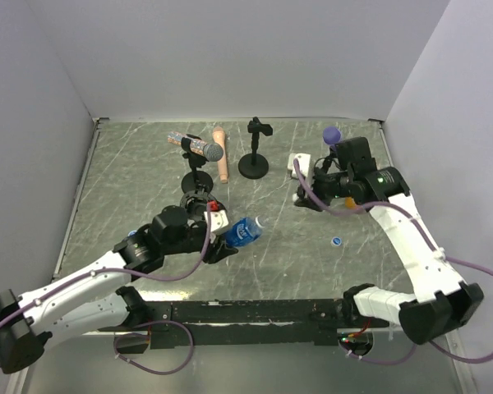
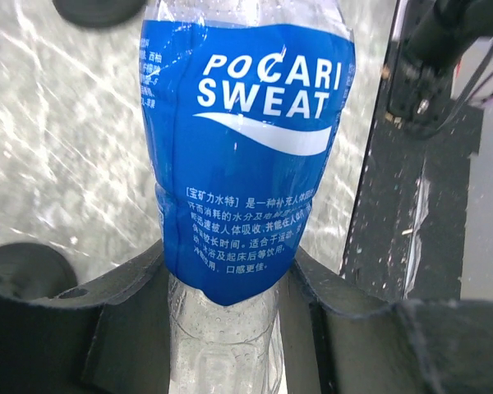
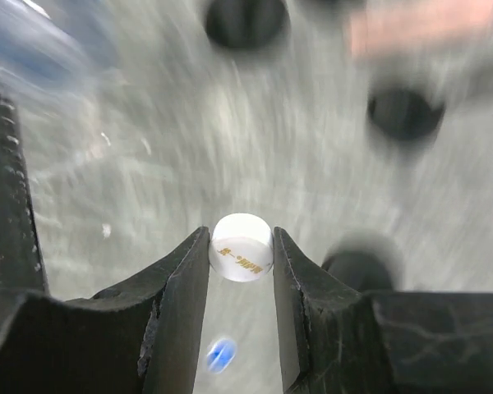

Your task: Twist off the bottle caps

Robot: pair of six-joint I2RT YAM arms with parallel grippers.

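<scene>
1. Presently, the left arm (image 1: 90,279) lies low over the bench (image 1: 131,180), stretched from its base at the near left corner toward the middle, with the wrist angled to the right.
2. The left pincer (image 2: 230,261) is clamped on the bottle (image 2: 246,148), a clear bottle with a blue label. The fingers (image 2: 140,295) press the body on both sides just below the label's lower edge. In the top view the bottle is tilted, its neck pointing right and away from the bases.
3. The right arm (image 1: 411,246) folds back at its elbow near the right edge and then runs to the far right of the bench. Its wrist turns left.
4. The right pincer (image 3: 240,238) is closed on a whitish cap (image 3: 241,246), pinched at the fingertips with its flat face toward the camera. The wrist view is blurred.
5. A blue cap (image 1: 336,240) lies loose on the bench, to the right of the bottle and well apart from it. It shows as a blue smear below the right fingers.
6. At the far side stand a microphone (image 1: 199,148) on its holder, a black stand (image 1: 255,164) and a purple microphone (image 1: 331,133).
</scene>
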